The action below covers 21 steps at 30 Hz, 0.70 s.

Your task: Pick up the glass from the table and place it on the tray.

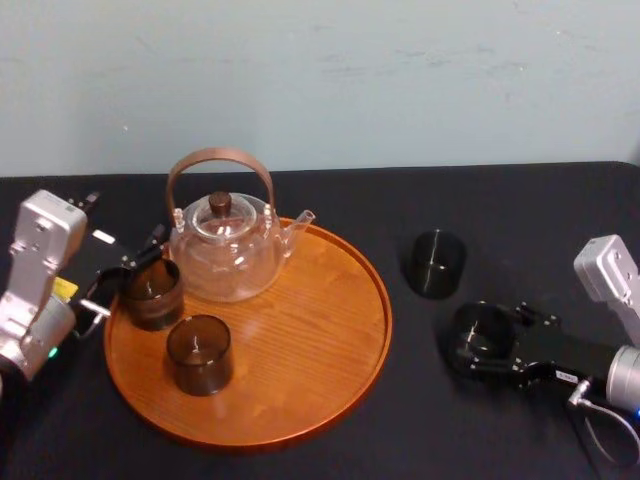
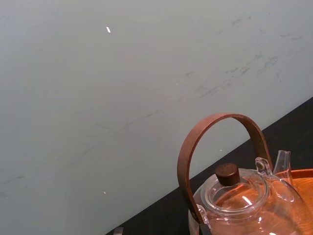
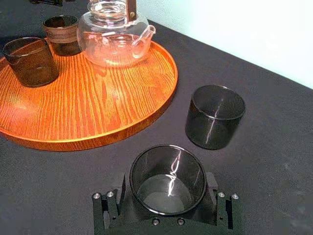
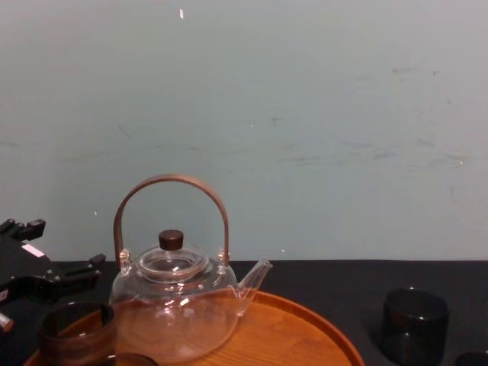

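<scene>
Glass point(image 3: 167, 169) sits clasped between jaws of right gripper point(image 3: 167, 188).

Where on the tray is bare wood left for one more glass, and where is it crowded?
On the tray, the right half is bare, from the teapot spout to the near rim. Its left side is crowded: the teapot, one glass at the left end effector, another glass in front. The right end effector holds the glass beside a spare glass.

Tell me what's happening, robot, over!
Right gripper shut on glass, on table, not lifted. Left gripper at tray glass, far left. Tray has room in front. Spare glass nearby, likely not blocking.
</scene>
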Each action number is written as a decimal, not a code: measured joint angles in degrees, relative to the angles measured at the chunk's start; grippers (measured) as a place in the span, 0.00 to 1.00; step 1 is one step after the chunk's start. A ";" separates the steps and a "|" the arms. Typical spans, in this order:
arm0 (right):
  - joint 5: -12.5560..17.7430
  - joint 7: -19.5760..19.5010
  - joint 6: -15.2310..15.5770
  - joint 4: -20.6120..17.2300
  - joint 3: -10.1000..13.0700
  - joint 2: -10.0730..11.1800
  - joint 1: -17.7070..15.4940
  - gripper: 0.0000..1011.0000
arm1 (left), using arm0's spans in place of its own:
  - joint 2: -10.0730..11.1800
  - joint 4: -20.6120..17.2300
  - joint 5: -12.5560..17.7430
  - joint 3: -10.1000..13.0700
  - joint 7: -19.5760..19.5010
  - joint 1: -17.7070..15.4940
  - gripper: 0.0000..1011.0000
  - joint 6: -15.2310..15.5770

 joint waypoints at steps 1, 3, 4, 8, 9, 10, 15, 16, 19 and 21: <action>-0.07 -0.01 0.04 0.05 -0.11 -0.05 0.12 0.99 | 0.00 0.00 0.00 0.00 0.00 0.00 0.99 0.00; -0.52 -0.30 0.17 0.21 -0.46 -0.22 0.50 0.99 | 0.00 0.00 0.00 0.00 0.00 0.00 0.99 0.00; -0.73 -0.51 0.20 0.24 -0.56 -0.27 0.61 0.99 | 0.00 0.00 0.00 0.00 0.00 0.00 0.99 0.00; -1.01 -0.75 0.26 0.29 -0.70 -0.35 0.75 0.99 | 0.00 0.00 0.00 0.00 0.00 0.00 0.99 0.00; -1.00 -0.74 0.26 0.29 -0.68 -0.33 0.74 0.99 | 0.00 0.00 0.00 0.00 0.00 0.00 0.99 0.00; -0.99 -0.73 0.26 0.29 -0.67 -0.33 0.73 0.99 | 0.00 0.00 0.00 0.00 0.00 0.00 0.99 0.00; -0.88 -0.69 0.25 0.27 -0.61 -0.31 0.66 0.99 | 0.00 0.00 0.00 0.00 0.00 0.00 0.99 0.00; -0.84 -0.68 0.26 0.26 -0.59 -0.30 0.64 0.99 | 0.00 0.00 0.00 0.00 0.00 0.00 0.99 0.00; -0.79 -0.65 0.25 0.25 -0.57 -0.29 0.62 0.95 | 0.00 0.00 0.00 0.00 0.00 0.00 0.99 0.00; -0.76 -0.63 0.25 0.25 -0.56 -0.28 0.61 0.93 | 0.00 0.00 0.00 0.00 0.00 0.00 0.99 0.00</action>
